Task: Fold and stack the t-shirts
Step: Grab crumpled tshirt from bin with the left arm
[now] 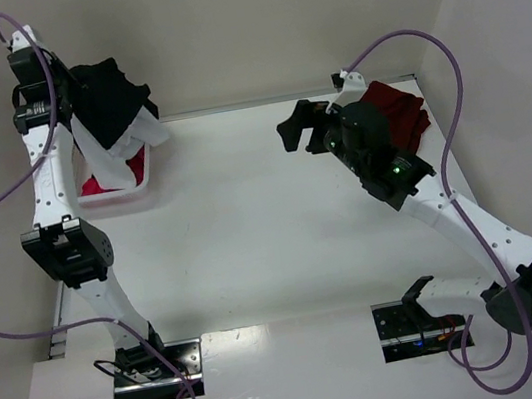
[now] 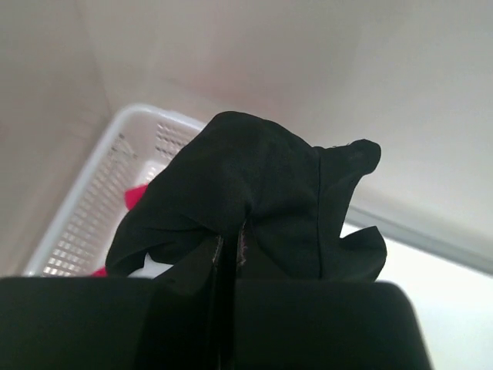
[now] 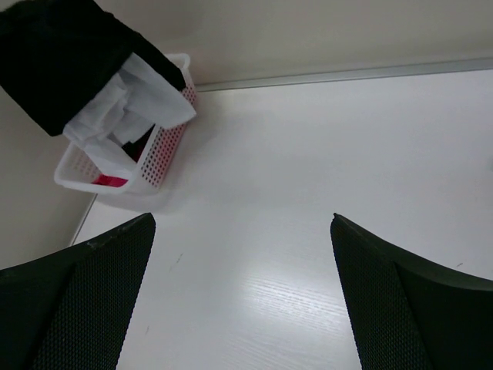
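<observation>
My left gripper [image 1: 76,88] is raised above the basket at the back left, shut on a black t-shirt [image 1: 113,94] that hangs bunched from it. In the left wrist view the jaws [image 2: 231,254] are pressed together on the black t-shirt [image 2: 254,185]. A white t-shirt [image 1: 118,147] trails under the black one and down into the basket. A pink-red t-shirt [image 1: 137,167] lies inside the basket. A dark maroon t-shirt [image 1: 400,112] lies folded at the back right. My right gripper [image 1: 301,133] hovers open over the table just left of it, with nothing between its fingers [image 3: 85,293].
The white lattice basket [image 1: 128,193] stands at the back left against the wall. In the right wrist view the basket [image 3: 166,146] is at the upper left, with the black t-shirt [image 3: 62,54] and white t-shirt [image 3: 131,100] above it. Walls close the back and both sides.
</observation>
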`<state>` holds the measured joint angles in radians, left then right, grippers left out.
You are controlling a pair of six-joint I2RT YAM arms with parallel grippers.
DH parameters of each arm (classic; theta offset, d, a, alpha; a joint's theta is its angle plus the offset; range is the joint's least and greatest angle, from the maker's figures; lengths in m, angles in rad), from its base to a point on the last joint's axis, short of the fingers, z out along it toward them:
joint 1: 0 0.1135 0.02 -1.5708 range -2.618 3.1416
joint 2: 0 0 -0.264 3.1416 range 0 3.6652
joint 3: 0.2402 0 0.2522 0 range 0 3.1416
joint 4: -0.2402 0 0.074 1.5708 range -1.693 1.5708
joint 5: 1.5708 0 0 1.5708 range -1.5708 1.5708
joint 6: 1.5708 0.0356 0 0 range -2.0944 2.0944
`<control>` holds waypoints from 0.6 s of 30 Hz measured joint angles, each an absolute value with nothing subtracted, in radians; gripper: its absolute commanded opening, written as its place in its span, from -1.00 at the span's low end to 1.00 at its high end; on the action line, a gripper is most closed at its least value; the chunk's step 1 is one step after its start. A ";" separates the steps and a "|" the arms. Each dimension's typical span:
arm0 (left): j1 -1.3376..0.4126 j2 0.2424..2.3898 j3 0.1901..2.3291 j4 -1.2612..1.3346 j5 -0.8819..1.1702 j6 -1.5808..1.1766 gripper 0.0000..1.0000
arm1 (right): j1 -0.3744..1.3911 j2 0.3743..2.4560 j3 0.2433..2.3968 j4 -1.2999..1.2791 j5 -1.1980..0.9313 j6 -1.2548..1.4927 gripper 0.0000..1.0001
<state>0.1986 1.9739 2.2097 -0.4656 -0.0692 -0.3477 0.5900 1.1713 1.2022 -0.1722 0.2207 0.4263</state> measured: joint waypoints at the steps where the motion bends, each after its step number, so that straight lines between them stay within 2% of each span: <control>1: 0.200 1.975 2.225 -0.468 -0.091 -0.349 -1.00 | 0.590 1.178 1.199 -0.172 0.219 0.428 1.00; 7: 0.234 1.977 2.249 -0.472 -0.179 -0.370 -0.99 | 0.584 1.209 1.180 -0.170 0.205 0.433 1.00; 10: 0.263 1.979 2.212 -0.455 -0.179 -0.371 -0.84 | 0.584 1.220 1.166 -0.164 0.195 0.440 1.00; 14: 0.286 1.971 2.077 -0.402 -0.171 -0.371 -0.35 | 0.584 1.237 1.155 -0.149 0.181 0.450 1.00; 15: 0.286 1.969 2.033 -0.390 -0.163 -0.370 -0.13 | 0.584 1.238 1.151 -0.148 0.179 0.453 1.00; 18: 0.284 1.959 1.868 -0.352 -0.131 -0.371 0.13 | 0.584 1.239 1.141 -0.144 0.174 0.457 1.00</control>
